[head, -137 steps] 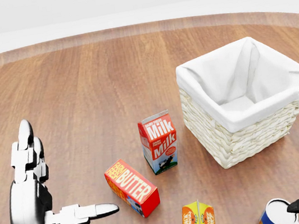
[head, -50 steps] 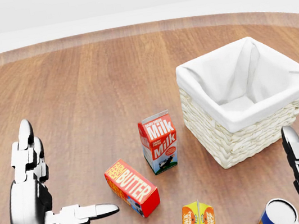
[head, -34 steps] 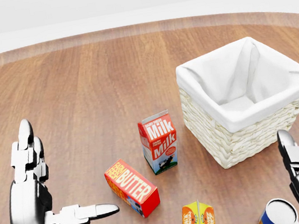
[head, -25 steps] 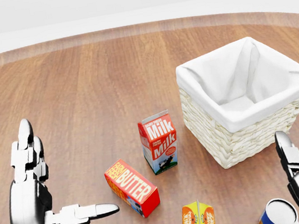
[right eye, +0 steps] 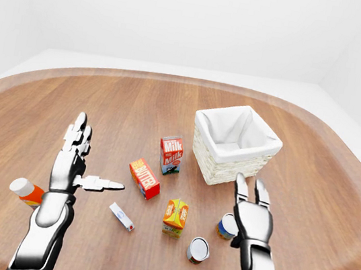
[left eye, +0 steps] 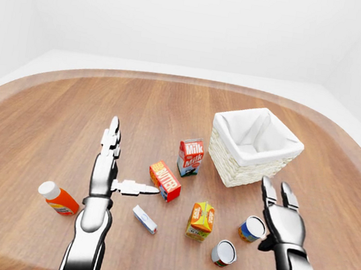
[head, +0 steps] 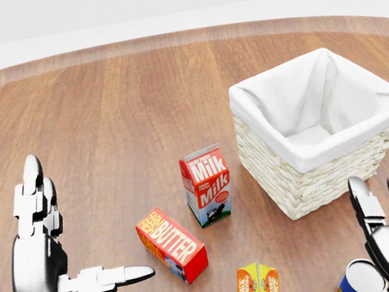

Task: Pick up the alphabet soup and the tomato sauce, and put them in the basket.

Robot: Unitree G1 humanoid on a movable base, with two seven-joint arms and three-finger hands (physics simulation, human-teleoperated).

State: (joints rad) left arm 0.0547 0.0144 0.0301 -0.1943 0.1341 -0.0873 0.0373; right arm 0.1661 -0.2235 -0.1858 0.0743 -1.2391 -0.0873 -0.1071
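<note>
On a rounded wooden tabletop [left eye: 47,115] in a bare white room, both the left hand [left eye: 107,165] and the right hand [left eye: 281,218] are spread open, the right just beside one can [left eye: 251,228], another can [left eye: 223,253] nearby, basket [left eye: 253,148] above.

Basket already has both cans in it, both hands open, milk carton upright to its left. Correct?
Not quite: the basket is empty. The left-eye view shows both cans on the table, one by the right hand, another below it. Left hand open and milk carton upright, as you said.
</note>
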